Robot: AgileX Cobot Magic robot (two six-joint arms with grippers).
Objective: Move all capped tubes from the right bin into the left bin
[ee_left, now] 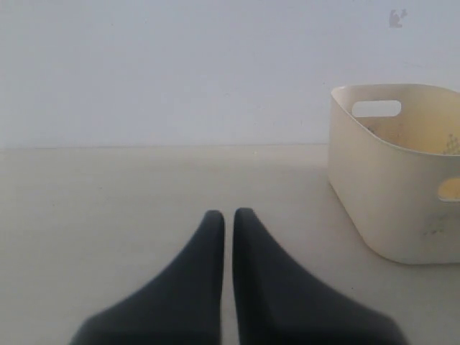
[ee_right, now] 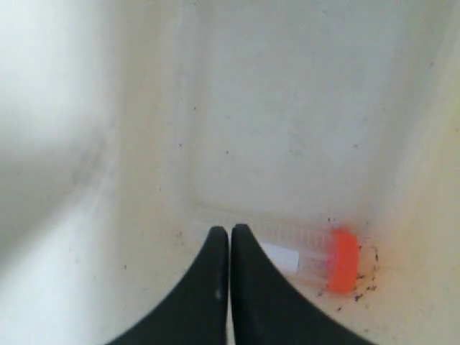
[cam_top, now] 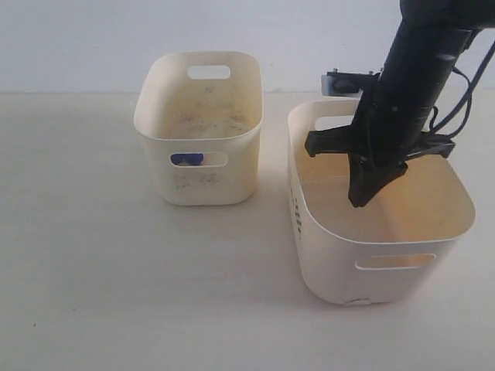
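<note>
My right gripper (cam_top: 360,199) hangs inside the right bin (cam_top: 340,263), fingers shut with nothing between them. In the right wrist view the same gripper (ee_right: 230,231) hovers over the bin floor, just beside a pale tube with an orange-red cap (ee_right: 343,260) lying flat near a corner. The left bin (cam_top: 197,135) stands apart to the left; a blue cap (cam_top: 186,159) shows through its front handle slot. My left gripper (ee_left: 228,214) is shut and empty above the bare table, with the left bin (ee_left: 381,201) off to one side.
Both bins rest on a pale table (cam_top: 100,270) before a white wall. The right arm's black body (cam_top: 418,77) comes down over the right bin's back rim. Dark specks dot the floor around the orange-capped tube.
</note>
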